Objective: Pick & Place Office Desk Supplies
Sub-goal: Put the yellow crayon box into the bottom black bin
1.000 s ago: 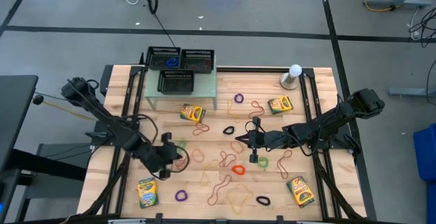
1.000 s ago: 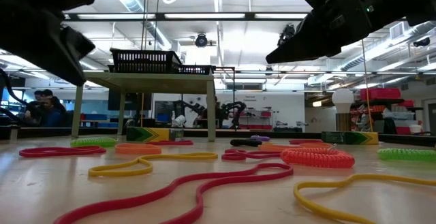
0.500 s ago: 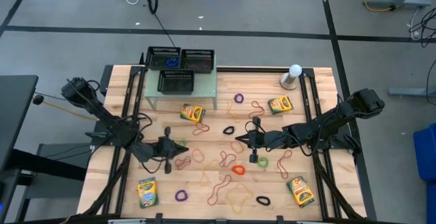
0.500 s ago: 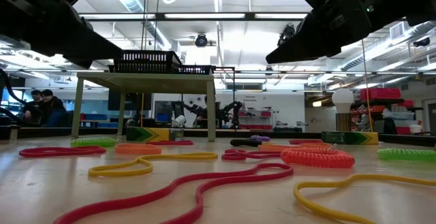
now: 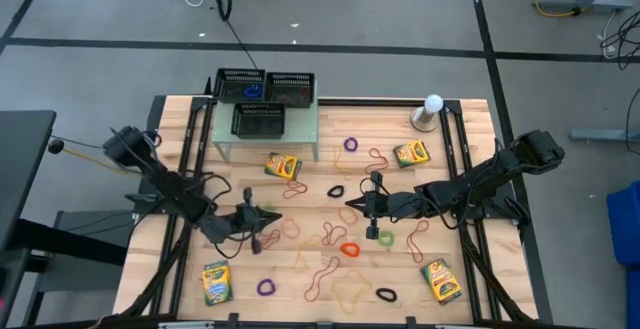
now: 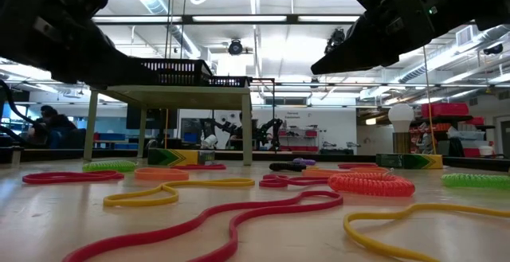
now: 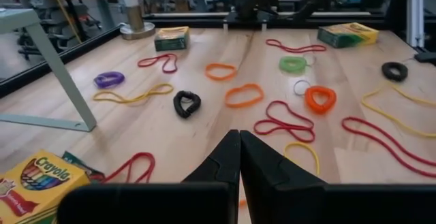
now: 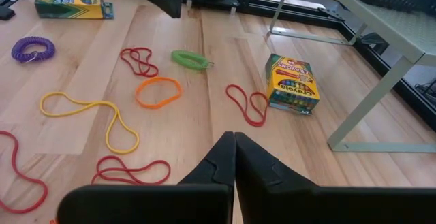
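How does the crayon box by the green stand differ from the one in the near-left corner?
The crayon box by the stand lies tilted, with a red band loop right beside it. The near-left crayon box lies nearly square to the table edge, clear of loops. Both are yellow and green, lying flat.

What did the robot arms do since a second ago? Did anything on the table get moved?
The left gripper swung from near the table's front left toward the middle, above the wooden table, fingers shut and holding nothing. The right gripper stayed put, shut and empty. The thin coloured rubber-band loops and yellow-and-green crayon boxes lie where they were.
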